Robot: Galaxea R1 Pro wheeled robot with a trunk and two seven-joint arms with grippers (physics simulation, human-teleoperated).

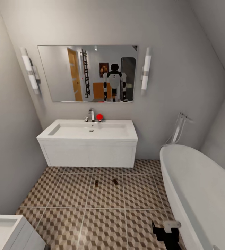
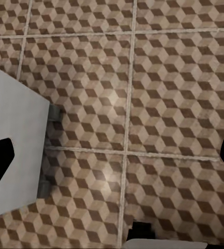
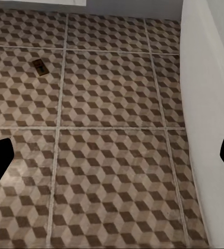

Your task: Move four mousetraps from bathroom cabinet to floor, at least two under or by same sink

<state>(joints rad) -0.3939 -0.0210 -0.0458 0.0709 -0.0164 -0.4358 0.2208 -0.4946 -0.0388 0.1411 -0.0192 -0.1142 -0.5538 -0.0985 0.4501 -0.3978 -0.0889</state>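
Bathroom sink: the long white basin (image 1: pixel 91 131) with its chrome tap (image 1: pixel 91 114) is sitting on a white vanity box against the far wall, below a wide mirror (image 1: pixel 88 73); a small red ball (image 1: pixel 99 117) is resting on the basin's back edge just beside the tap.
Mousetraps: two small brown boards are lying flat on the floor in front of the sink, near the vanity but not under it; the first mousetrap (image 1: pixel 96 183) is lying below the tap, the second mousetrap (image 1: pixel 115 181) just beside it toward the bathtub, the two apart from each other.
Bathroom floor: the cube-patterned tiles (image 1: pixel 105 208) are stretching from the vanity toward the camera.
Bathtub: the big white oval tub (image 1: pixel 195 187) is standing to one side of the sink, its wall (image 3: pixel 208 104) also showing in the right wrist view beside a mousetrap (image 3: pixel 39 66) lying well apart from it.
White unit: a white corner (image 1: pixel 8 231) is showing near the camera, on the side of the sink away from the tub.
Right tool: its dark body (image 1: pixel 166 234) is hanging low by the tub; its fingertips (image 3: pixel 0 155) are sitting wide apart, gripping nothing.
Left tool: its fingertips (image 2: pixel 0 161) are spread wide over bare tiles, gripping nothing.
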